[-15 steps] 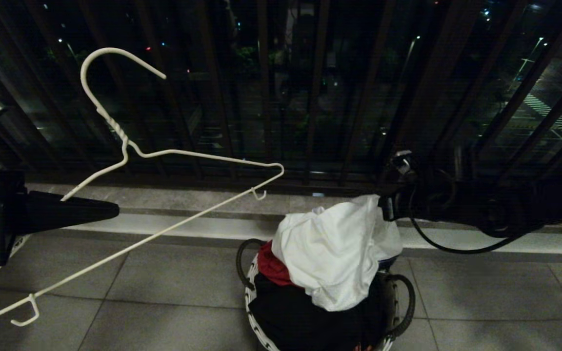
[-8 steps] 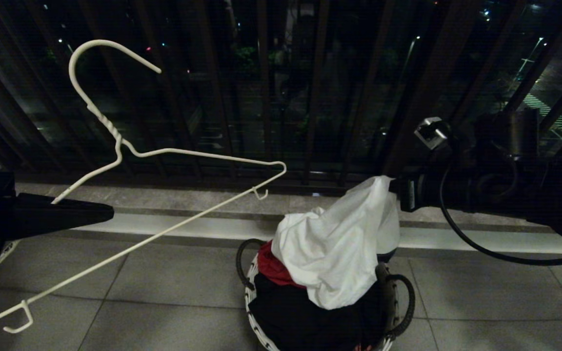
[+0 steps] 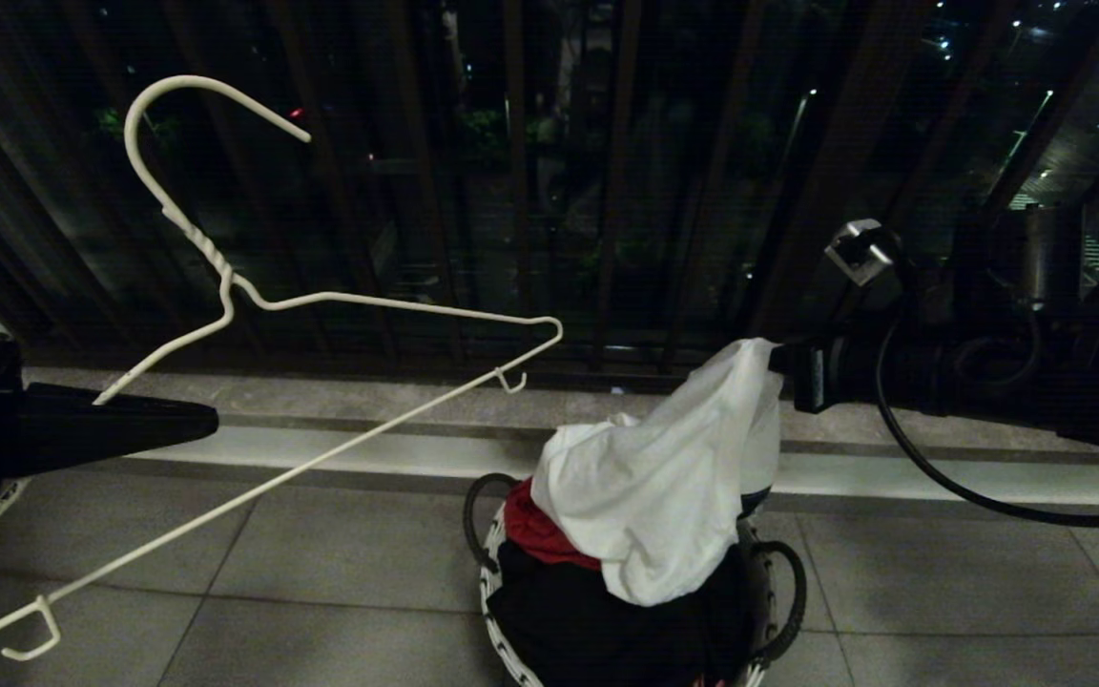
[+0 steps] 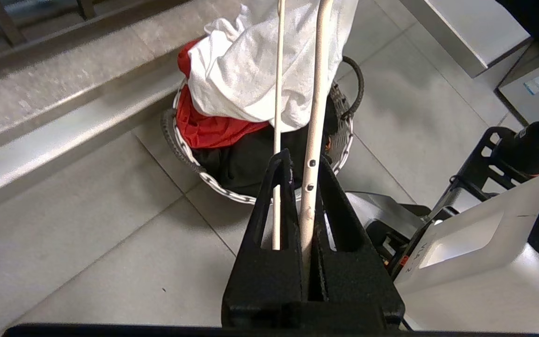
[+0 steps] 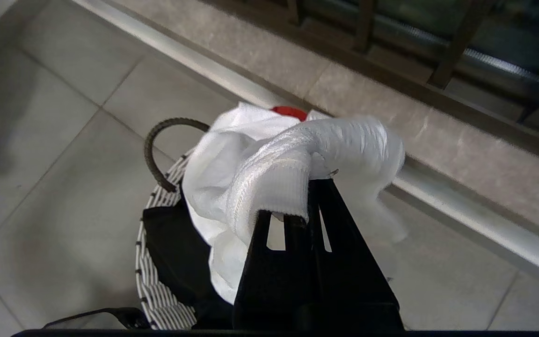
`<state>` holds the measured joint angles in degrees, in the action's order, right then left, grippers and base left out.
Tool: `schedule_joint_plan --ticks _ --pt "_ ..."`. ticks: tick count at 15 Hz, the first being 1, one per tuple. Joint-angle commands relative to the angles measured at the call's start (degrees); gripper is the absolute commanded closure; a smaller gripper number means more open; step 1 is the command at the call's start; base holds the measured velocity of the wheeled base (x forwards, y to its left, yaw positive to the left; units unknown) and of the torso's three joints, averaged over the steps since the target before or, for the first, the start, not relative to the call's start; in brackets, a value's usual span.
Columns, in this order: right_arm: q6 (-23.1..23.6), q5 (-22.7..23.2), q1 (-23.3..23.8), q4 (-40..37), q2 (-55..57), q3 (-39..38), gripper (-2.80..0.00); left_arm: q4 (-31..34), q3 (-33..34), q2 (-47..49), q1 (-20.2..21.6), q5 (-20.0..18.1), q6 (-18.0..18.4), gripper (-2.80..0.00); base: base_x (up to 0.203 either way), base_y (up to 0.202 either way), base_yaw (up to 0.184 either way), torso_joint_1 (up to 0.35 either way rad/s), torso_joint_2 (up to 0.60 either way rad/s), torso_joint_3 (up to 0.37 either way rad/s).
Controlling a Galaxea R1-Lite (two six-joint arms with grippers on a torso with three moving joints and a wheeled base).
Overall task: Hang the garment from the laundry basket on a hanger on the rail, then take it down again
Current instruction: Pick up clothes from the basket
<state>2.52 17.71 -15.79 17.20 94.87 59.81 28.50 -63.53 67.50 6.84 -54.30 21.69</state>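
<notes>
only right wrist view shows garment's (image 5: 269, 173) pinched ribbing.

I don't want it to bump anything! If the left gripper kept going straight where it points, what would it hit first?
Probably the laundry basket with the white T-shirt on top; the left gripper, shut on the hanger, points that way. Depth is hard to judge.

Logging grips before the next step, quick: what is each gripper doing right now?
Left gripper: shut on the hanger.
Right gripper: shut on the T-shirt, lifting it from the basket.
</notes>
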Motion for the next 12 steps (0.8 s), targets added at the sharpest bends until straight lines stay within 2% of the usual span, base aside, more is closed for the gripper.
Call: schedule_joint_plan --ticks 1,12 --pt "0.0 0.0 0.0 0.1 0.0 0.0 0.00 0.2 0.0 -0.3 0.0 -0.3 0.1 0.00 0.000 0.000 0.000 0.002 0.00 0.189" --pt "0.0 -1.3 -1.1 0.5 4.9 -1.0 0.00 0.2 0.2 -2.1 -0.1 -0.4 0.1 0.00 0.000 0.000 0.000 0.000 0.00 0.204"
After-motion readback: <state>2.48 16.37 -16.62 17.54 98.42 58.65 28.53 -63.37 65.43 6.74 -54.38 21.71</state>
